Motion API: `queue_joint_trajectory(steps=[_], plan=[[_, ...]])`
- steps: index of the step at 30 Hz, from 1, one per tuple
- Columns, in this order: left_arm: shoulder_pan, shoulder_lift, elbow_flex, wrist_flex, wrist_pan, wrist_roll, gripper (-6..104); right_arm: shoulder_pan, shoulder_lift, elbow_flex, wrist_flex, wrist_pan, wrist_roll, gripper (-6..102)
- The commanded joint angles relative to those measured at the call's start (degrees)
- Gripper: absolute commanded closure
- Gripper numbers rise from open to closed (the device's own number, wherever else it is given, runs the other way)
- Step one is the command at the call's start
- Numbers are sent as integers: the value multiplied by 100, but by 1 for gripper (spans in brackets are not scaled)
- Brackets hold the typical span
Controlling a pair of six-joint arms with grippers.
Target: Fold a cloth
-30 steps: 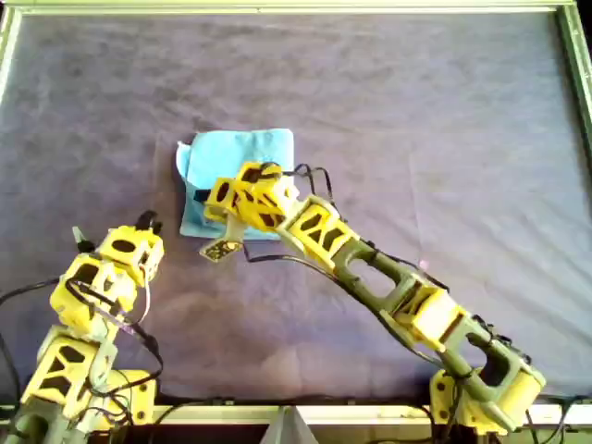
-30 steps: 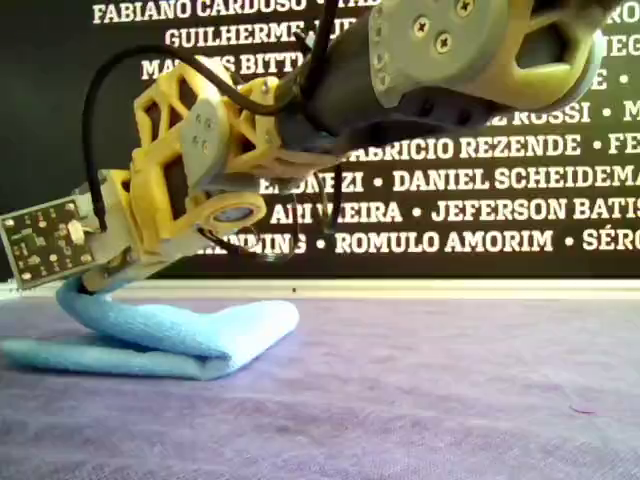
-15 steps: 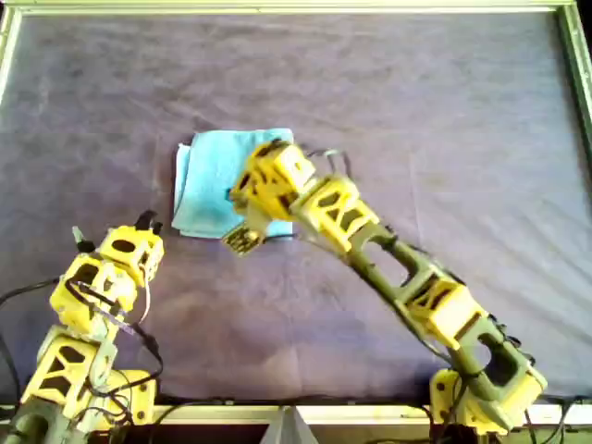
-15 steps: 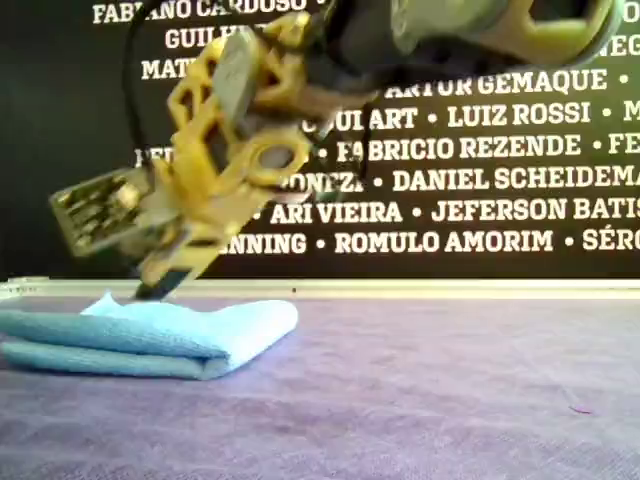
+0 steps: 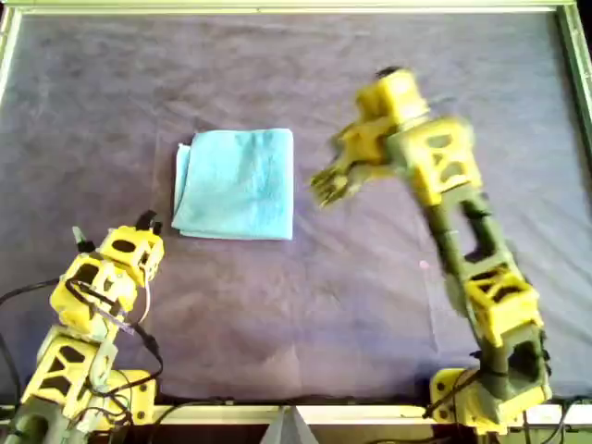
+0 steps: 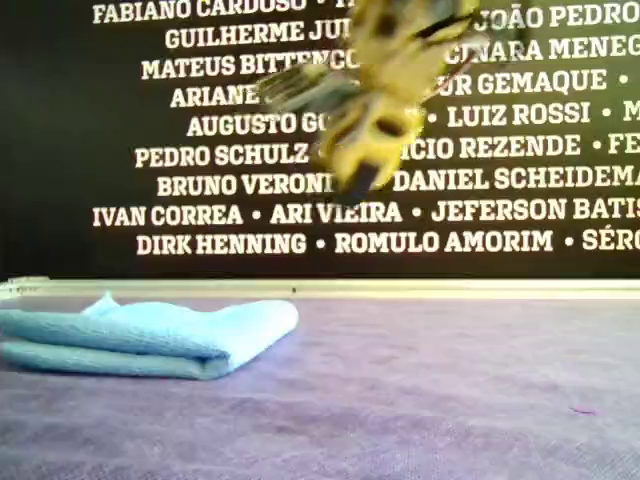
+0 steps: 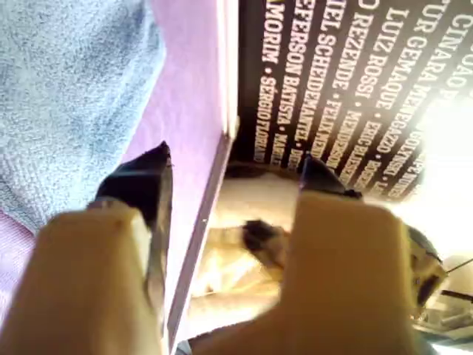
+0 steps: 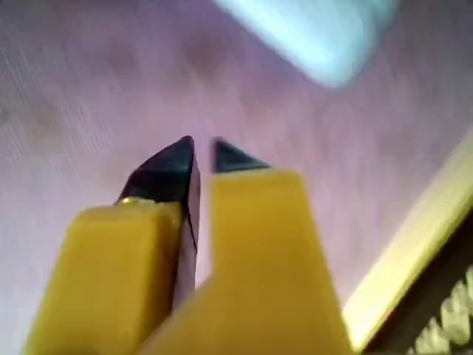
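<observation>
Purple-grey table mat covers work surface, bordered by pale metal frame. Light blue cloth lies folded flat directly on mat, well inside frame, fold rounded in exterior view. Small pink speck on mat, well apart from cloth.

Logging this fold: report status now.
Right end effector nearly shut, empty, raised off the mat. Left end effector open, empty. Light sky-blue square towel folded, flat, untouched. Nothing in the way.
</observation>
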Motion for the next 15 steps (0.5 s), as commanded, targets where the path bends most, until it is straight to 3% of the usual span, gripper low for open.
queue_joint_trajectory(steps=[1, 3, 13, 15], plan=[[114, 18, -79, -18, 35, 53, 35, -589, 1169, -26, 70, -9, 35, 97], [97, 18, -79, -18, 53, 44, 35, -976, 1679, 325, 70, -9, 35, 93], [132, 18, -79, -18, 0, 44, 35, -2224, 5133, 4245, -62, -70, -62, 94], [132, 18, -79, -18, 0, 44, 35, -2320, 5687, 4878, -70, -97, -167, 94]])
